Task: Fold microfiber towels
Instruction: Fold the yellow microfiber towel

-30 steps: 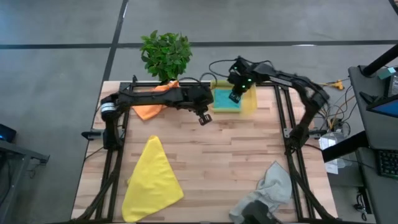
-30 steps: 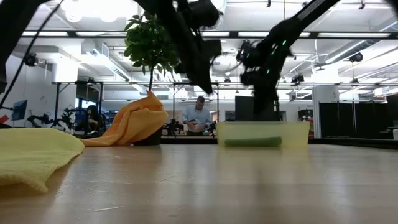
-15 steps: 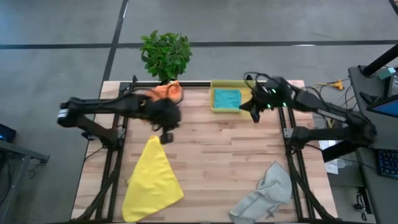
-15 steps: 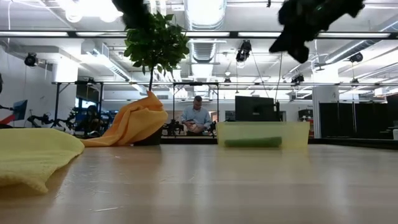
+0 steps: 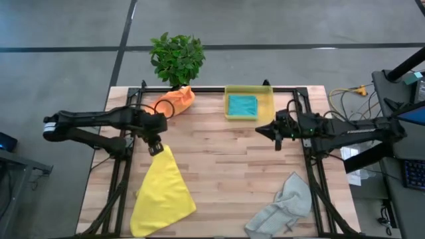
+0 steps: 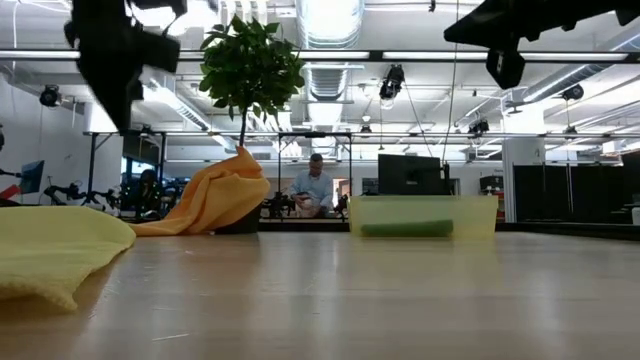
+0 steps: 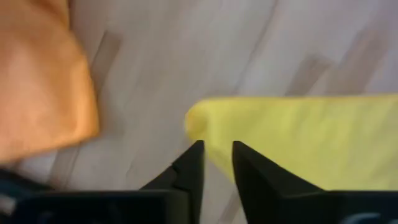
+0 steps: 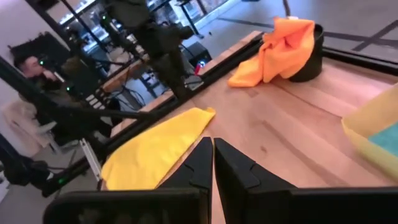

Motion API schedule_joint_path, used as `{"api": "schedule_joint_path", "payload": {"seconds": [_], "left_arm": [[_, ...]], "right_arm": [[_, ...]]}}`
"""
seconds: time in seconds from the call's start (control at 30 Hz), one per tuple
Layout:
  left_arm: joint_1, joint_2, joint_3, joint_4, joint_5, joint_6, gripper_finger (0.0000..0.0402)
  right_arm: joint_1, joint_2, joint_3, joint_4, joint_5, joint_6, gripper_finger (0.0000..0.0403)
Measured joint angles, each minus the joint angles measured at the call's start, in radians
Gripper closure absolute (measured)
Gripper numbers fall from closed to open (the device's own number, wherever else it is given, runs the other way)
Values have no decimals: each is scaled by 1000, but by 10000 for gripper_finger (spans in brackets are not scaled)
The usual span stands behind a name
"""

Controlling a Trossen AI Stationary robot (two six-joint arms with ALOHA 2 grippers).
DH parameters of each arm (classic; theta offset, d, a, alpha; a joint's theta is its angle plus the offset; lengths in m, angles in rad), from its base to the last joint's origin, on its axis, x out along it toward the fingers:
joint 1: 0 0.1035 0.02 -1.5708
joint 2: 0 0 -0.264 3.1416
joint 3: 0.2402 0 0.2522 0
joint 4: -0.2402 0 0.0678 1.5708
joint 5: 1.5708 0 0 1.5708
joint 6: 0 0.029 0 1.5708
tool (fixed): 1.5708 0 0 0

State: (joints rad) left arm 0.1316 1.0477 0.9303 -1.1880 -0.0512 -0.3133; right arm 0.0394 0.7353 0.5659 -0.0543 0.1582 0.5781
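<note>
- Over the table's left side, the left gripper (image 5: 155,147) hangs just above the top corner of the yellow towel (image 5: 161,193); its wrist view shows the two fingers (image 7: 191,167) a narrow gap apart with nothing between them, the yellow corner lying just past their tips.
- Near the right edge, the right gripper (image 5: 275,136) hovers above bare wooden table (image 5: 226,172), fingers pressed together and empty.
- At the back edge, the orange towel (image 5: 174,101) is bunched against the pot of the small plant (image 5: 176,58); the pot itself is mostly hidden behind the cloth.
- The teal towel (image 5: 242,105) lies folded inside the yellow bin (image 5: 268,114); in the low view it shows only as a dark band through the translucent wall.
- The grey towel (image 5: 285,204) lies crumpled near the front right corner, its lower end cut off by the frame edge.
- Beyond the table, a person (image 6: 317,187) is visible in the low view, too small to make out.
</note>
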Motion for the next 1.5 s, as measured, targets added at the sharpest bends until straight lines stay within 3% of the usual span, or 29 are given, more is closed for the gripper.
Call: {"api": "schedule_joint_path", "payload": {"seconds": [0.27,0.57,0.97,1.37,1.5], "left_arm": [[147,96,-76,107,100,225,246],[190,245,-76,133,132,446,235],[196,408,-76,133,172,477,235],[196,529,-78,166,128,448,236],[196,548,-83,199,128,424,255]], "right_arm": [[28,84,13,60,2,-4,394],[28,147,113,62,0,-103,394],[28,157,215,58,-26,-230,394],[29,154,215,-6,-91,-202,394],[29,154,215,-20,-91,-187,394]]}}
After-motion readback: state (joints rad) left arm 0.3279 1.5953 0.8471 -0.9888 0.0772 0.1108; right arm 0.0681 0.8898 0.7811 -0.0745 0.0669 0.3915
